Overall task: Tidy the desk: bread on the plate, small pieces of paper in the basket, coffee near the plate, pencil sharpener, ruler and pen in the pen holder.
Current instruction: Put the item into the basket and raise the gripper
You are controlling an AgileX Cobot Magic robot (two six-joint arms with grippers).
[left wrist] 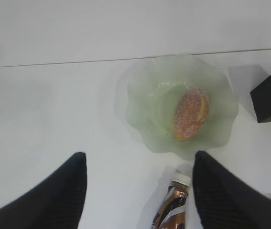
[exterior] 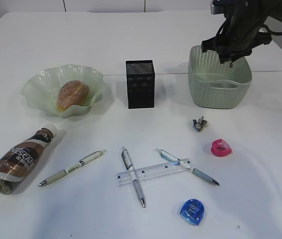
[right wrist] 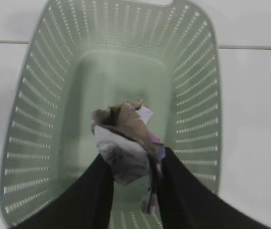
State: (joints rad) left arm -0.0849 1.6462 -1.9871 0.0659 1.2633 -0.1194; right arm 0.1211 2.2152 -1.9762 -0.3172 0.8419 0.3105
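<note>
- The right gripper pinched the larger paper wad between its dark fingers, directly above the basket near the desk's far right edge.
- The left gripper hung with jaws spread wide, holding nothing, over the desk's left side.
- Beyond it, the bread lay in the plate.
- The coffee lay on its side near the left edge.
- The pen holder stood mid-desk.
- The small grey wad lay in front of the basket.
- The ruler lay across two pens toward the front edge.
</note>
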